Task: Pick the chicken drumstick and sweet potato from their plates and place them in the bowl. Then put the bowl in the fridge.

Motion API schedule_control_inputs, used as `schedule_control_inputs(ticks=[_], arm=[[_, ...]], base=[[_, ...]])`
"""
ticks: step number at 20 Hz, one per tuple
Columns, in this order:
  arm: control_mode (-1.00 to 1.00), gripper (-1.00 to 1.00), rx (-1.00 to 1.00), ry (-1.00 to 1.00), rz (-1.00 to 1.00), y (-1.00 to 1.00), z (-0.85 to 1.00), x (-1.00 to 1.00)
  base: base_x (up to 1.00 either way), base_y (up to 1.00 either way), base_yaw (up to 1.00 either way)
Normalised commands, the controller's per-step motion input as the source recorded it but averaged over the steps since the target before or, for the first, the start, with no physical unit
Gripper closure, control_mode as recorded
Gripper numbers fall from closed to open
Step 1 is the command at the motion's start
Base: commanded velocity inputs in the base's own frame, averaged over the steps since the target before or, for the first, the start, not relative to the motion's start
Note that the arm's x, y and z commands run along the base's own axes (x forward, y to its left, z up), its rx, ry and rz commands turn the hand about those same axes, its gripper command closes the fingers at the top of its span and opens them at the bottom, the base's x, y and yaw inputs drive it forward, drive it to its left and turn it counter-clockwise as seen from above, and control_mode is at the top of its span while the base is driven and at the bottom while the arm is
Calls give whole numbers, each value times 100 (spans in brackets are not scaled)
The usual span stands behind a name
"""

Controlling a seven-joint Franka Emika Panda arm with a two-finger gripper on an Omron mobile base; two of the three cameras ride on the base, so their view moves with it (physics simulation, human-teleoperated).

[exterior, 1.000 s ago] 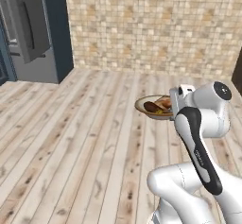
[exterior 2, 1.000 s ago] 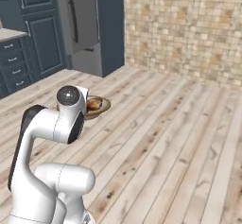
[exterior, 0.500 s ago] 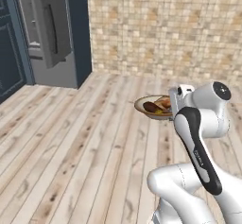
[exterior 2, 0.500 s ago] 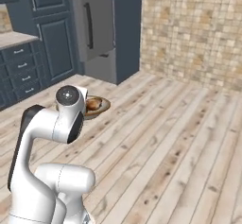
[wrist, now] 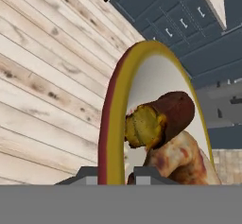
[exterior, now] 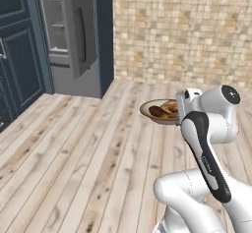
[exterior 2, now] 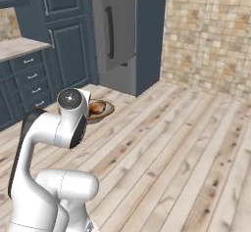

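We find the white arm's two-finger gripper [wrist: 116,175] closed on the rim of the shallow round beige bowl with the brown rim [exterior: 148,113], and we see the bowl carried clear of the pale wooden plank floor [exterior: 88,163]. In the hand view the two dark fingertips [wrist: 86,175] stand at 6 o'clock, one on each side of the rim, with only the rim's thickness between them.

Contents of the bowl: the dark reddish-brown oblong sweet potato [wrist: 163,116], showing a yellow broken end toward the rim, lies touching the lumpy golden-brown chicken drumstick [wrist: 182,159]. In the hand view the drumstick sits at about 5 o'clock of the sweet potato. In the left base view the sweet potato [exterior: 157,111] lies at 9 o'clock of the drumstick [exterior: 172,107]; in the right base view we can make out the bowl [exterior 2: 104,111] just beside the arm's upper joint, with brown food in it that is too small to tell apart.

Surroundings: the tall grey refrigerator with a dark vertical handle [exterior: 78,35] stands at 10 o'clock of the bowl in the left base view, well apart from it, its door partly open. Dark blue cabinets [exterior 2: 63,35] adjoin it, and a beige tiled wall [exterior: 187,30] runs behind
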Motion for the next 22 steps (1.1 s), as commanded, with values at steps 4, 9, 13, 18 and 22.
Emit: schedule_control_inputs(ticks=[4, 9, 13, 18, 22], arm=[[100, 100, 0, 0, 0, 0, 0, 0], [100, 100, 0, 0, 0, 0, 0, 0], [100, 100, 0, 0, 0, 0, 0, 0], [100, 100, 0, 0, 0, 0, 0, 0], [100, 100, 0, 0, 0, 0, 0, 0]], base=[[82, 72, 2], [80, 73, 2], [79, 70, 0], [78, 63, -1], [77, 52, -11]])
